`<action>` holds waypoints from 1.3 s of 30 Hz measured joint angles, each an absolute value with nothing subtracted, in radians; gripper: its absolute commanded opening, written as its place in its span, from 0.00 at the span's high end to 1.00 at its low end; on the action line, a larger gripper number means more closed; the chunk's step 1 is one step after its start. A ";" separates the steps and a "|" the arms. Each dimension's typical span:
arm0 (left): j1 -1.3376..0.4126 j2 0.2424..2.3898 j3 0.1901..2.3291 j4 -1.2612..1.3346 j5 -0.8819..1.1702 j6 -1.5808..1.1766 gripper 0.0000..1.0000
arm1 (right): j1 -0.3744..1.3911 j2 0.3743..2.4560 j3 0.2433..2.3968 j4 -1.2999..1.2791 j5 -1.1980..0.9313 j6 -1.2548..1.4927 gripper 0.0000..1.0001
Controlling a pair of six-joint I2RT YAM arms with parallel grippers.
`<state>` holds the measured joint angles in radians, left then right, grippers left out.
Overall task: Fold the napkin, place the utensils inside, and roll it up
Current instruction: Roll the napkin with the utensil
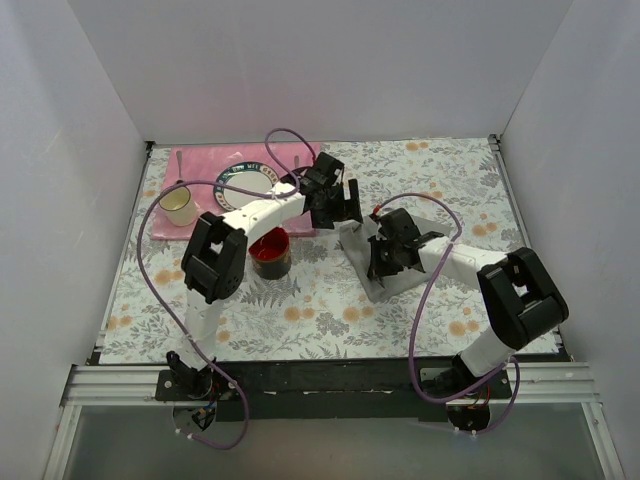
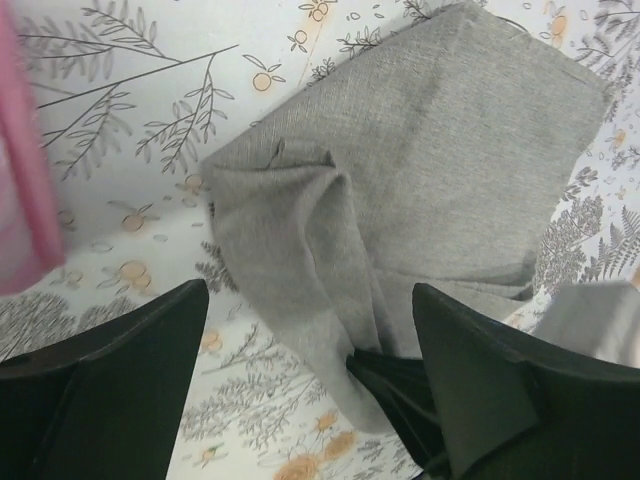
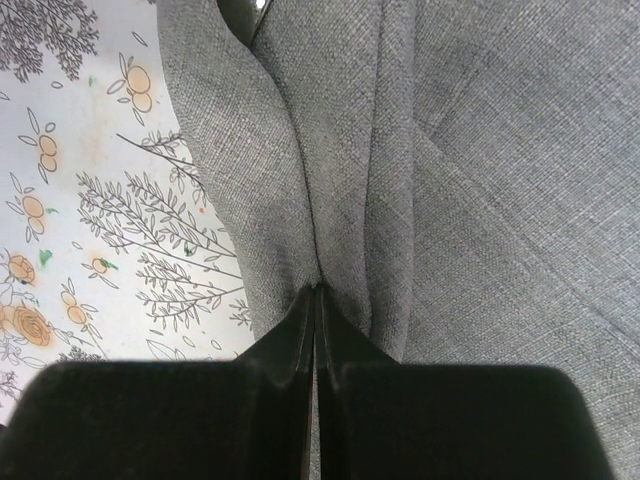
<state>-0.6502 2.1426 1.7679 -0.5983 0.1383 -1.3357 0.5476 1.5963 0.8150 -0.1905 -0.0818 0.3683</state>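
The grey napkin [image 1: 390, 287] lies rumpled on the floral tablecloth near the middle, partly under my right arm. In the left wrist view the napkin [image 2: 420, 170] shows a flat square part and a bunched fold running toward the camera. My left gripper [image 1: 345, 205] hovers over that fold, open, its fingers [image 2: 130, 380] wide on either side and holding nothing. My right gripper [image 3: 318, 292] is shut on a pinched ridge of the napkin [image 3: 480, 150]; its dark fingers [image 2: 400, 385] also show in the left wrist view. The utensils are partly in view.
A pink placemat [image 1: 215, 165] lies at the back left with a plate [image 1: 248, 185] on it. A cream cup [image 1: 180, 207] stands at its left end. A red mug [image 1: 270, 255] stands by the left arm. White walls close in three sides.
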 measured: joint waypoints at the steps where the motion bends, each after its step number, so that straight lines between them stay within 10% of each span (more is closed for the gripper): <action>1: -0.650 2.114 1.759 -0.611 0.129 -1.334 0.17 | 0.547 1.601 0.817 -0.186 -0.084 0.369 0.99; 9: -0.650 1.819 1.472 -0.581 0.161 -1.455 0.41 | 0.541 1.620 0.827 -0.160 -0.112 0.372 0.99; 39: -0.690 1.972 1.239 -0.216 0.216 -1.737 0.57 | 0.538 1.616 0.821 -0.153 -0.117 0.367 0.99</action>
